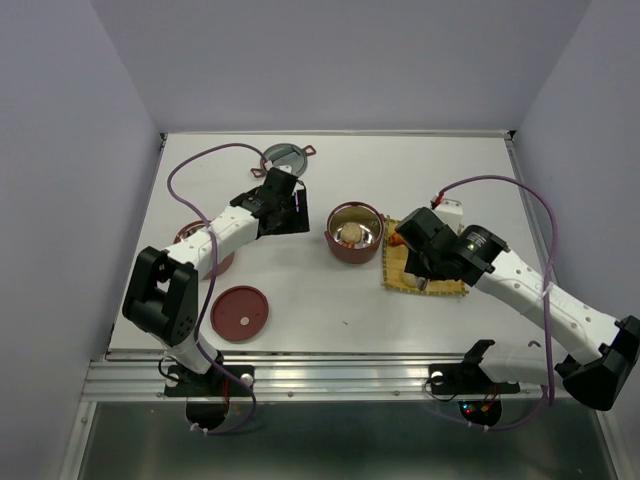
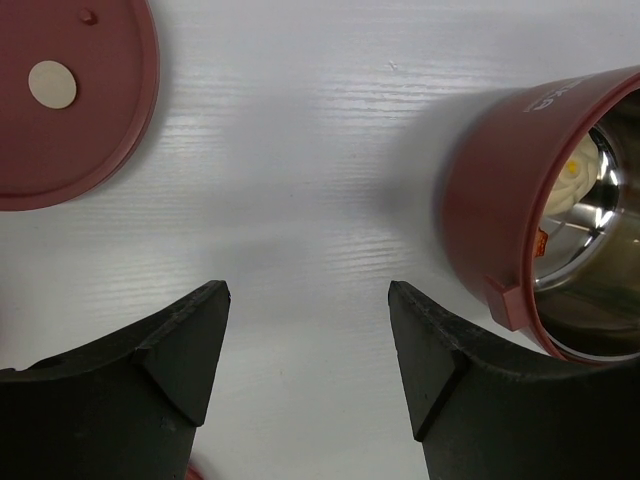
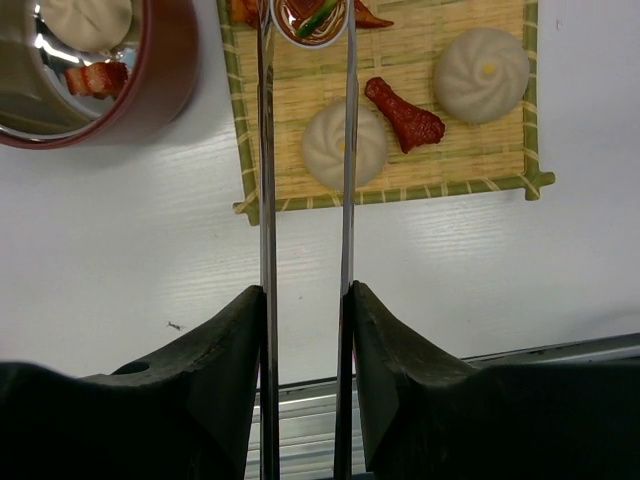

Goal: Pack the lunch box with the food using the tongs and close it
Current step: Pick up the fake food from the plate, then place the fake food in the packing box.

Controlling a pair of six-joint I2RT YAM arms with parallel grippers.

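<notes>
My right gripper (image 3: 305, 290) is shut on the silver tongs (image 3: 266, 200), one arm against each finger. The tong tips flank a small round dark-and-white food piece (image 3: 310, 20) at the far edge of the yellow mat (image 3: 500, 165). Two pale buns (image 3: 343, 145) (image 3: 482, 75) and an orange-brown fried piece (image 3: 405, 112) lie on the mat. The open dark-red lunch box bowl (image 1: 355, 232) holds a bun (image 3: 85, 18) and a reddish piece (image 3: 95, 78). My left gripper (image 2: 308, 285) hangs open and empty over bare table, left of that bowl (image 2: 500, 190). The flat red lid (image 1: 240, 313) lies near the front.
A second red bowl (image 1: 195, 245) sits partly under the left arm. A grey ring-shaped lid part (image 1: 287, 157) lies at the back of the table. The table's near edge and metal rail (image 3: 560, 350) run just behind my right gripper.
</notes>
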